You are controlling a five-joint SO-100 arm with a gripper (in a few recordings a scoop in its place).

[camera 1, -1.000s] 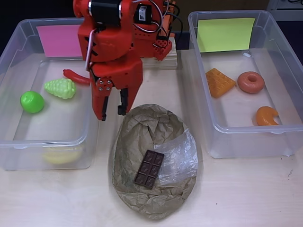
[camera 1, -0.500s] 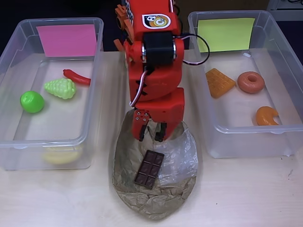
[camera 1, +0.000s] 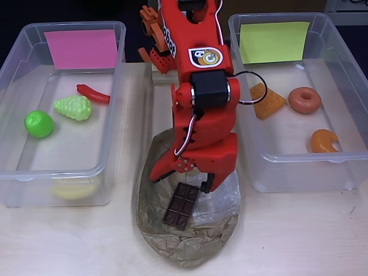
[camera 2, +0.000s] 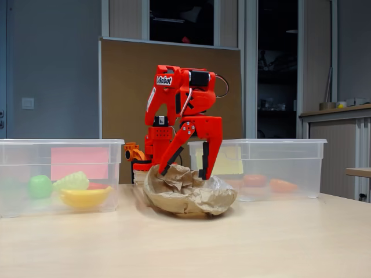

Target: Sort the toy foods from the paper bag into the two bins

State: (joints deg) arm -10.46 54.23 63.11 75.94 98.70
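— Brown crumpled paper bag (camera 1: 187, 230) in the middle of the worktop (camera 1: 299, 236), with the dark chocolate bar (camera 1: 180, 205) lying on top of it beside the clear window patch (camera 1: 221, 198). Where's the tool?

— Red tool (camera 1: 181, 178) hangs just above the bag, fingers spread wide, one to the left of the bar's upper end and one to the right. In the fixed view the tool (camera 2: 186, 169) has its tips down at the bag's crumpled top, gripping nothing.

— And the bins?

— Pink-labelled bin (camera 1: 17, 63) on the left in the overhead view holds the red chili (camera 1: 92, 93), light-green grapes (camera 1: 73, 107), green apple (camera 1: 38, 123) and the yellow banana (camera 1: 72, 190) at its near wall. Yellow-green-labelled bin (camera 1: 345, 52) on the right holds the orange waffle (camera 1: 269, 102), brown donut (camera 1: 304, 99) and orange croissant (camera 1: 324, 141).
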